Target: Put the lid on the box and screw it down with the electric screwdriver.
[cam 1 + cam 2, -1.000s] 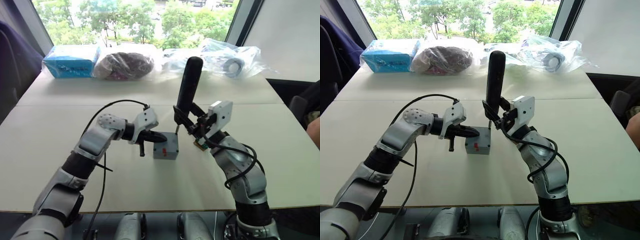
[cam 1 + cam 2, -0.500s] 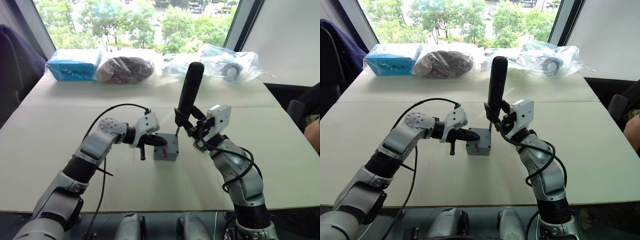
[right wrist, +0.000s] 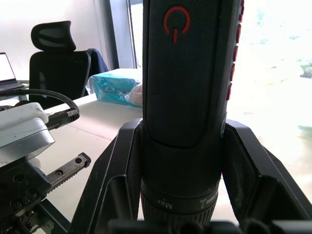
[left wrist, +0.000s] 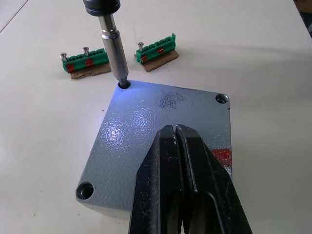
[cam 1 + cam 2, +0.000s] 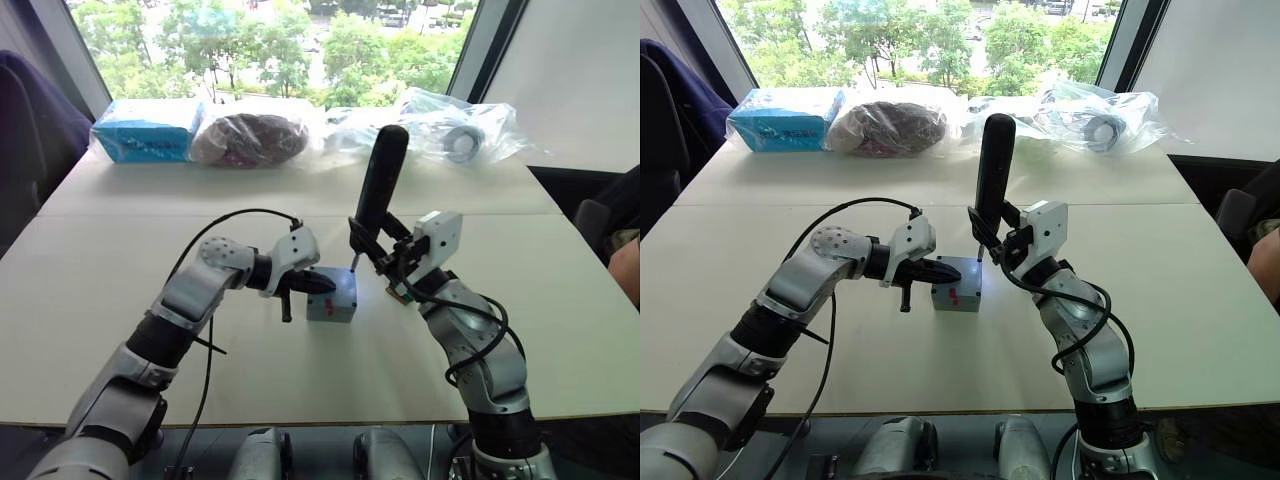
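So the lid (image 4: 161, 131) is sitting flat on the box (image 5: 331, 296), which is out in the middle of the table (image 5: 100, 300). The right gripper (image 3: 183, 161) is pinching the electric screwdriver (image 5: 378, 190) around its dark body, holding it upright with the metal bit (image 4: 114, 51) planted in the screw hole at one corner of the lid, and there's a bluish glow on the lid right around the tip. The left gripper (image 4: 176, 146) has its two fingers pressed together, lying over the top of the lid. Two green connector blocks (image 4: 84, 60) sit on the table just beyond the box's screwdriver corner.
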Action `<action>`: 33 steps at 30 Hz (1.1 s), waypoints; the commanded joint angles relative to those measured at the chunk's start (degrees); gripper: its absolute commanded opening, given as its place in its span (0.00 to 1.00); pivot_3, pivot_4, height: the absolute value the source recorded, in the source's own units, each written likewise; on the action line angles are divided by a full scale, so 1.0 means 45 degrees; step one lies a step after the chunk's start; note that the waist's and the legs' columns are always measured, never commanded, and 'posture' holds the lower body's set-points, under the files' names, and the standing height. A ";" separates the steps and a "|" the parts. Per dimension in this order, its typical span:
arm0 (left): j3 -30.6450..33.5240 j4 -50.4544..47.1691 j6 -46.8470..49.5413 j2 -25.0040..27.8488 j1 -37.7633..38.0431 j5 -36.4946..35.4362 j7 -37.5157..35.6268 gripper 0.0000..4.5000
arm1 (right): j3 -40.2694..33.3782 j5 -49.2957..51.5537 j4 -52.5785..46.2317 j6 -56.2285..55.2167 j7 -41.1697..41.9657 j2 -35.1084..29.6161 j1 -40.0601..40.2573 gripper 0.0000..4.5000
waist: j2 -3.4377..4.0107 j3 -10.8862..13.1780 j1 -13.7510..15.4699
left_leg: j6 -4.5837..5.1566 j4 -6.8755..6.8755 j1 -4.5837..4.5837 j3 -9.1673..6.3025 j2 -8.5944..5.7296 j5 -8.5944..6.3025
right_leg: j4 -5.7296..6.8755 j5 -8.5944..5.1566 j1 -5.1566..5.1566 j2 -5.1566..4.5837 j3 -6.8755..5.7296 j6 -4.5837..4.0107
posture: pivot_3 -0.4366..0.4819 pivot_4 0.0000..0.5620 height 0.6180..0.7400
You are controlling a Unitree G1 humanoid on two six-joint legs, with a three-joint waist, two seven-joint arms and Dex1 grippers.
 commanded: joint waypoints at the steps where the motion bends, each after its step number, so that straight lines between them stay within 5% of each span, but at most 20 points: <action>1: -0.0190 0.0141 0.0139 -0.0091 0.0113 0.0149 0.0036 0.00 | -0.0016 -0.0172 0.0857 0.0686 -0.0032 -0.0218 0.0356 0.39 | 0.0000 0.0000 0.0001 | 0.0000 -0.0005 -0.0001 0.0000 -0.0001 0.0000 | -0.0004 0.0000 -0.0001 -0.0002 -0.0001 -0.0001 | 0.48 0.27 1.00; 15: 0.0333 -0.0108 0.0461 -0.0319 0.0263 -0.0304 0.0169 0.00 | -0.3053 0.3157 -0.1024 0.2979 -0.0624 -0.1600 -0.3457 0.39 | 0.0114 0.0125 -0.0011 | -0.0002 -0.0023 -0.0117 0.0011 -0.0092 0.0007 | 0.0003 0.0005 -0.0131 -0.0100 0.0000 -0.0004 | 0.48 0.27 1.00; 21: 0.4119 -0.0375 0.3446 -0.2068 -0.1029 -0.4343 0.1483 0.00 | -0.4618 0.5738 -0.0528 0.7048 -0.2307 -0.2243 -0.5346 0.39 | 0.0095 0.0248 -0.0003 | 0.0006 -0.0010 -0.0249 0.0009 -0.0114 0.0016 | 0.0033 0.0034 -0.0244 -0.0097 -0.0013 0.0056 | 0.48 0.27 1.00; 30: 0.1693 -0.1717 0.1383 0.1644 -0.0948 -0.2589 -0.1710 0.00 | -0.8301 0.8799 0.2245 1.5360 -0.4040 -0.5441 -0.6008 0.39 | 0.0078 0.0309 -0.0002 | 0.0011 -0.0028 -0.0288 0.0027 -0.0128 0.0032 | 0.0013 0.0044 -0.0277 -0.0050 -0.0029 0.0117 | 0.48 0.27 1.00; 33: 0.1194 -0.2083 0.0745 0.2472 -0.0753 -0.2275 -0.2529 0.00 | -0.8382 1.0123 0.3724 1.6126 -0.4504 -0.7045 -0.5011 0.39 | 0.0087 0.0322 0.0048 | 0.0012 -0.0026 -0.0292 0.0043 -0.0137 0.0031 | 0.0018 0.0045 -0.0285 -0.0063 -0.0021 0.0116 | 0.48 0.27 1.00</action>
